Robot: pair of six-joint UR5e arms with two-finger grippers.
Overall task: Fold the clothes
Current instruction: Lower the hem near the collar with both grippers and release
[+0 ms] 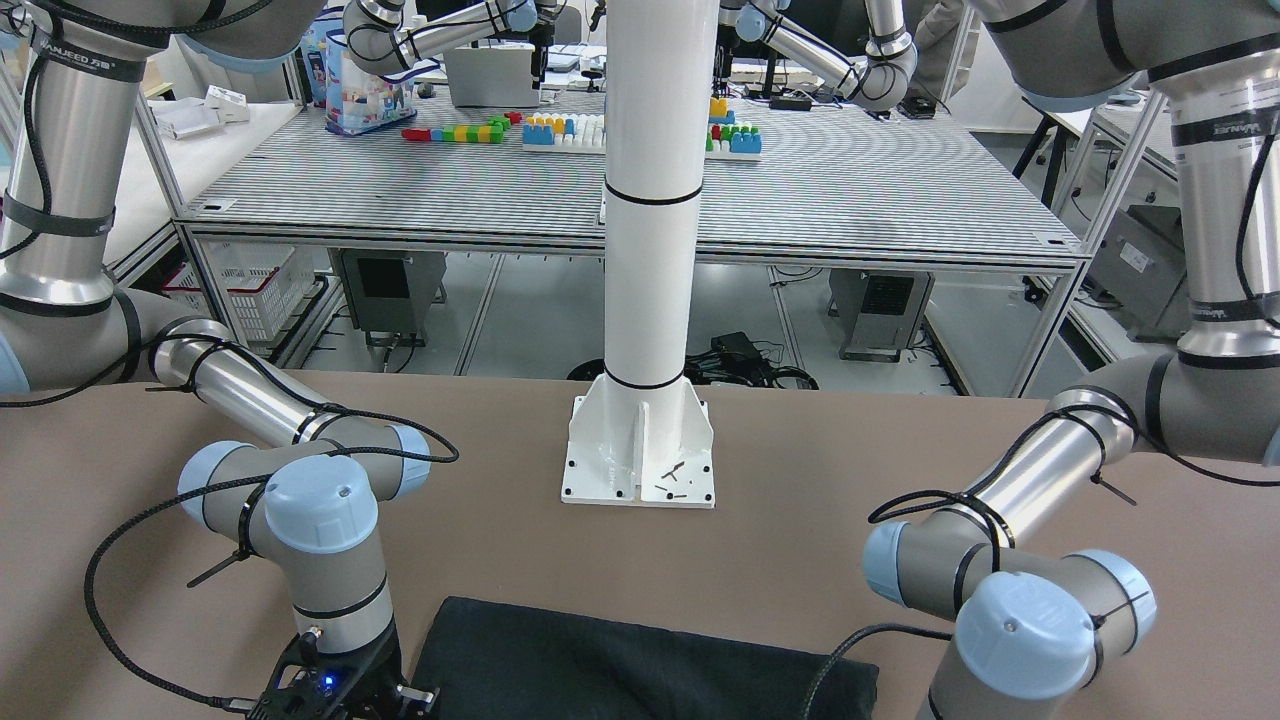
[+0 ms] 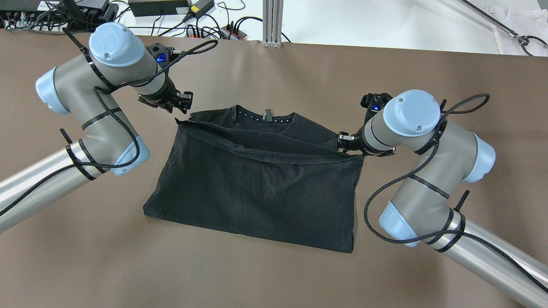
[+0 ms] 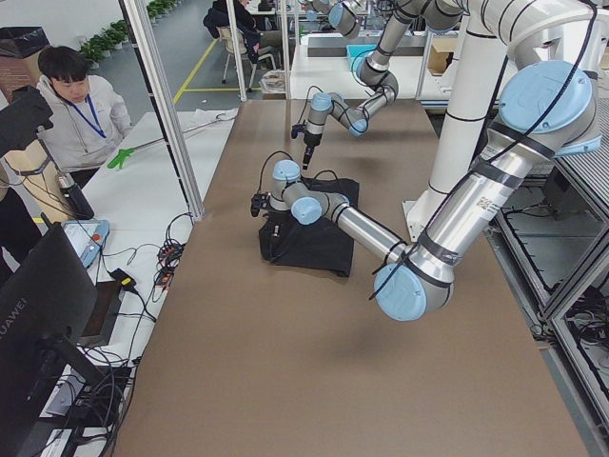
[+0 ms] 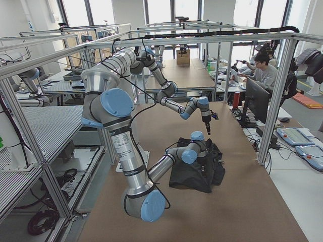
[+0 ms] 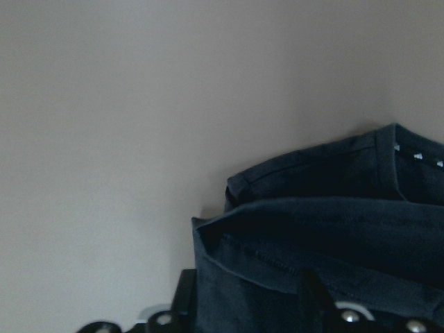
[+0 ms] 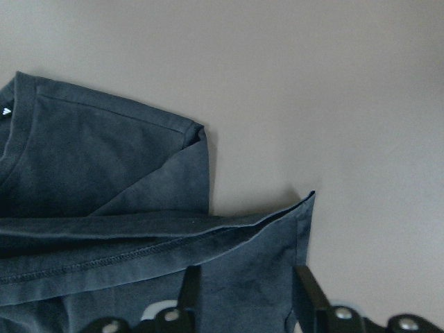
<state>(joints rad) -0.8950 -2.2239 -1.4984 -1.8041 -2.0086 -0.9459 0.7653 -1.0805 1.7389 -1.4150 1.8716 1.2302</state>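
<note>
Closest to the lens in the left wrist view, two dark fingers (image 5: pixel 184 302) of the left gripper (image 5: pixel 248 288) stood a narrow way apart. The black shirt (image 5: pixel 312 236) lay below them, clear of their tips. A corner of the shirt's hem (image 5: pixel 198 225) rose just beyond those fingers, off the brown table (image 5: pixel 104 139), but this gripper was opening and held no fabric.

The right gripper (image 6: pixel 246 277) looked much the same. Its fingers (image 6: pixel 189 288) stood narrowly apart, their tips were clear of the cloth, and it was opening above the hem a little in from the other corner (image 6: pixel 309 201). That corner stuck out past its outer finger and cast a thin shadow on the table.

From overhead, the hem (image 2: pixel 265 147) ran as a slack, slightly raised ridge from near one gripper to near the other. The left gripper sat farther from the robot than the right, so the ridge slanted. Just past the ridge, on the side of the grippers away from the robot, the collar (image 2: pixel 265 116) lay flat with a small label (image 2: pixel 268 114) at its middle. That part of the shirt was left uncovered.

The doubled body of the shirt spread from both grippers back toward the robot, flat on the table, and its folded edge (image 2: pixel 248 233) was the part farthest from the fingers. Behind the grippers, on the robot's side, the base of a white pillar (image 1: pixel 640 450) was bolted to the table, well clear of the shirt.
</note>
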